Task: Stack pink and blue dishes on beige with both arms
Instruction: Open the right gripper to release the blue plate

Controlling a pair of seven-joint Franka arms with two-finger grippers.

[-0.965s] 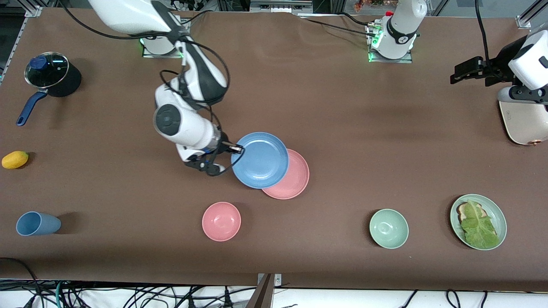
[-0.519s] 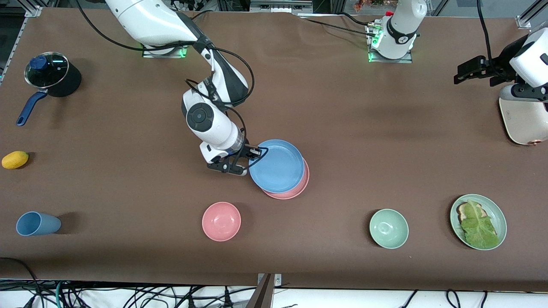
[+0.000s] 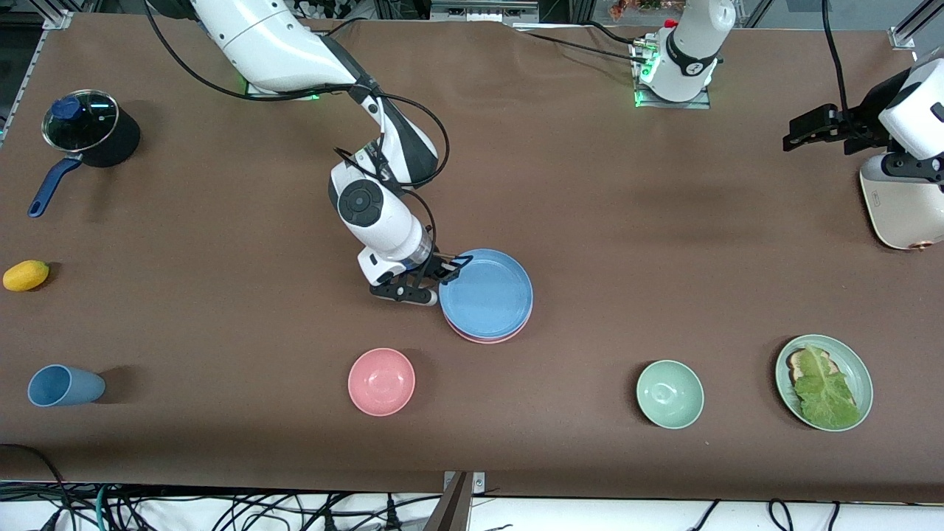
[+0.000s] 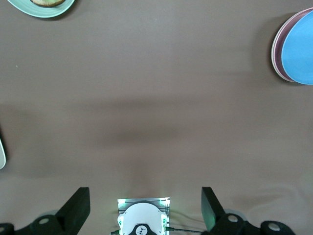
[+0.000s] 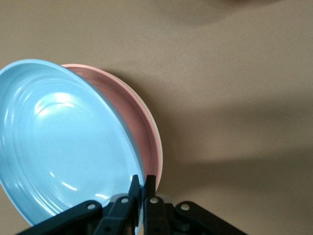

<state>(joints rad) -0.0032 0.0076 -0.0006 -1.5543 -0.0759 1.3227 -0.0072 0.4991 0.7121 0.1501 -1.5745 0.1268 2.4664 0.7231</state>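
Around the stack: pink bowl (image 3: 381, 381) nearer the front cam, green bowl (image 3: 670, 394) and green plate w/ lettuce (image 3: 824, 382) toward the left arm's end, blue cup (image 3: 64, 386) on its side, lemon (image 3: 26, 275) and lidded pot (image 3: 90, 133) toward the right arm's end. None of them touch the stack.

Blue plate (image 3: 486, 293) is glossy, wide, shallow, tilted a bit over the pink plate (image 3: 489, 338) mid-table, almost covering it. Right gripper (image 3: 445, 268) pinches the blue plate's rim on the side toward the right arm's end, fingers pressed together on it.

Left gripper (image 3: 795, 130) waits, jaws spread, over the table's left-arm end by a white appliance (image 3: 900, 206).

Pink plate shows only as a thin crescent. Beige plate (image 5: 152, 128) under it is just a pale sliver in the right wrist view.
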